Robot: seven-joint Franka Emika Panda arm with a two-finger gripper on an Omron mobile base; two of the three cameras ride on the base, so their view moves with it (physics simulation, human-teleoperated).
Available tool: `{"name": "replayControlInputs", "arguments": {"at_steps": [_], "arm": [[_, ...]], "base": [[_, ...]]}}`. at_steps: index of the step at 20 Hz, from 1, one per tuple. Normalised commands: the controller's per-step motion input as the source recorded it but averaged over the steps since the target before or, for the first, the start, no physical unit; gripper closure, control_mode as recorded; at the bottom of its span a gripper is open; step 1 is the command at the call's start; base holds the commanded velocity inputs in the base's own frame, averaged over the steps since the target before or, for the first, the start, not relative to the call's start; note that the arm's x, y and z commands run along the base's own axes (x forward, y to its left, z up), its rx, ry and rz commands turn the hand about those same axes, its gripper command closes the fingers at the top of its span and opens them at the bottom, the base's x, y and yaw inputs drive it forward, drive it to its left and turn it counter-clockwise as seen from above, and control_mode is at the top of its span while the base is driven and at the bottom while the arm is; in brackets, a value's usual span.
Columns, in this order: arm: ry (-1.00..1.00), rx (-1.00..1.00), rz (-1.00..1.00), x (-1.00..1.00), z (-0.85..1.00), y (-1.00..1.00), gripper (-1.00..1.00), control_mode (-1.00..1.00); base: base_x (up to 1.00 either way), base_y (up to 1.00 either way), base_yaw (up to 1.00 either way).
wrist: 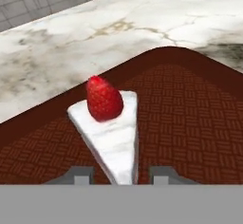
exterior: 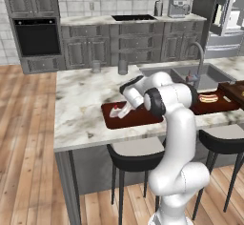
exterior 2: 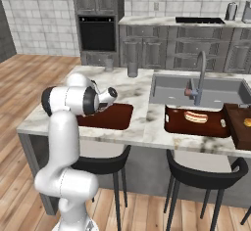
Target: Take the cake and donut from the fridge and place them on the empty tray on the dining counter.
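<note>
Hovering low over the tray [exterior: 138, 118] on the dining counter [exterior: 81, 100], our gripper [wrist: 119, 174] has its fingers parted on either side of the cake [wrist: 111, 133], which rests on the tray's woven floor with its strawberry [wrist: 104, 98] upright. We judge the slice freshly set down. We could still tip or drag it if a finger clips its narrow end while lifting away.

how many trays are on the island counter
3: the tray with the cake at its left, a hot-dog tray by the sink, a raised-sided tray at its right edge.
</note>
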Motion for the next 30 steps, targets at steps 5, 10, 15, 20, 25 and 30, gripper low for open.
{"name": "replayControlInputs", "arguments": {"at_steps": [5, 10, 15, 20, 25, 30], "arm": [[-0.02, 0.00, 0.04, -0.16, 0.05, -0.03, -1.00, -1.00], [-0.14, 0.02, 0.00, -0.61, 0.96, -0.36, -1.00, -1.00], [-0.11, 0.12, 0.00, -0.72, 1.00, -0.10, -1.00, -1.00], [-0.01, 0.10, -0.04, -0.50, 1.00, 0.22, -1.00, -1.00], [0.06, 0.01, -0.18, -0.30, 1.00, 0.49, -1.00, -1.00], [0.25, 0.00, -0.30, -0.21, 1.00, 0.24, -1.00, -1.00]], "base": [[0.00, 0.00, 0.00], [0.00, 0.00, 0.00], [0.00, 0.00, 0.00], [0.00, 0.00, 0.00], [0.00, 0.00, 0.00], [0.00, 0.00, 0.00]]}}
